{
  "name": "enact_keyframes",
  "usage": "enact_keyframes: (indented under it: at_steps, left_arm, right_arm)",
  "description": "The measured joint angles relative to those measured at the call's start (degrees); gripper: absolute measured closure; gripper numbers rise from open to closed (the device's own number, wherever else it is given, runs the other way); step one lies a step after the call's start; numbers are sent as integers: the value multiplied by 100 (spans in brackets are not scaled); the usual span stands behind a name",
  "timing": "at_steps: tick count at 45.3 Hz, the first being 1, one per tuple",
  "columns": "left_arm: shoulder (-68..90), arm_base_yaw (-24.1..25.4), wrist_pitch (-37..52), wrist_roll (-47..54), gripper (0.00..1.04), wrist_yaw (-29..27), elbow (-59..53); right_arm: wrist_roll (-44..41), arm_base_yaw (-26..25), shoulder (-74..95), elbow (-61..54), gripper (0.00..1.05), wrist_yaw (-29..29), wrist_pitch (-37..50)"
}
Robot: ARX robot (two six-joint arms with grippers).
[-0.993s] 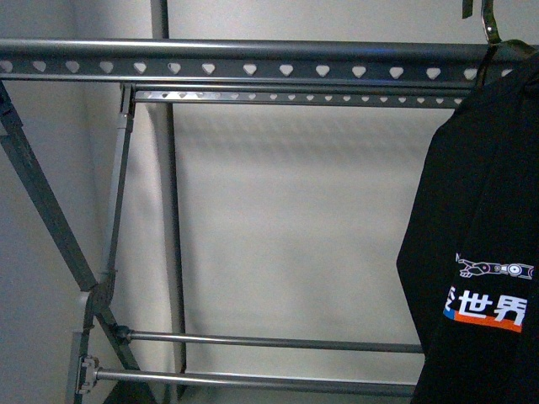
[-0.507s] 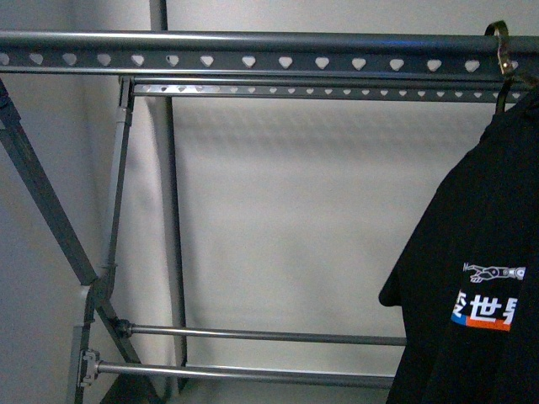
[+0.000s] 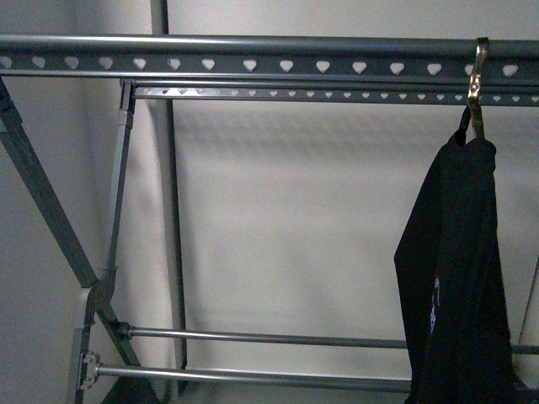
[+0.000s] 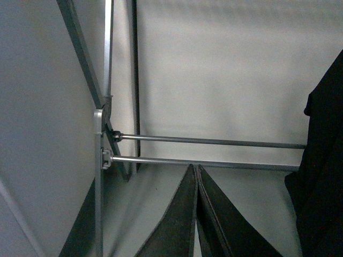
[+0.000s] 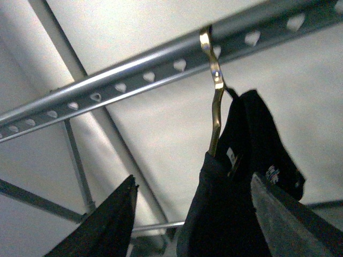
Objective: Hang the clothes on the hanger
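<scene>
The black T-shirt [image 3: 459,278] hangs edge-on at the right of the front view from a small brass-coloured hook [image 3: 477,80]. The hook sits over the top rail of the grey rack frame [image 3: 253,61], which is punched with heart-shaped holes. Only a sliver of the shirt's print shows. In the right wrist view the shirt [image 5: 236,203] hangs between my right gripper's [image 5: 194,195] open fingers, below the hook [image 5: 214,91] on the rail [image 5: 134,75]. My left gripper [image 4: 195,176] is shut and empty.
Two lower horizontal bars [image 3: 269,340] cross the rack near the bottom. Slanted side struts [image 3: 50,219] and an upright post [image 3: 173,219] stand at the left. A white wall is behind.
The shirt has swung from facing the camera to edge-on, and its print has turned out of sight. The brass hook has shifted slightly left on the top rail.
</scene>
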Motion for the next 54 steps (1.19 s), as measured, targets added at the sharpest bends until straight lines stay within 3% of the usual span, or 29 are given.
enact_keyframes:
  at_steps: [2,3,5,9,15,19,52,54]
  left_arm:
    - [-98,0,-94,0,101,0,0]
    - [-153,0,-151,0,101,0,0]
    - [-258,0,-254,0,101,0,0]
    - [-420,0,-422,0,101,-2,0]
    - [-636,0,-636,0,101,2,0]
    - [-1464,0,-1582,0,101,0,0]
    - [-1598,0,-1635,0,101,0,0]
    - [-1598,0,-1635,-2,94,2,0]
  right_arm:
    - [-337,-13,-938,-745,26,122,-37]
    - [-551,68,-1364,-1025,26,337,-280]
    - [-1185,378,-2551,-1687,37,1047,-1458]
    - [-1790,573,-4736,-2988,56,1152,-3106]
    - [-2000,575,-6172,-3845,83,1235,-3246]
    - [-2059,575,-6310,-3958,103,1233,-3226]
    - [-2076,575,-6721,-4419,102,1231,-3156]
    - [-2085,575,-6721,-4419,96,1231,-3156]
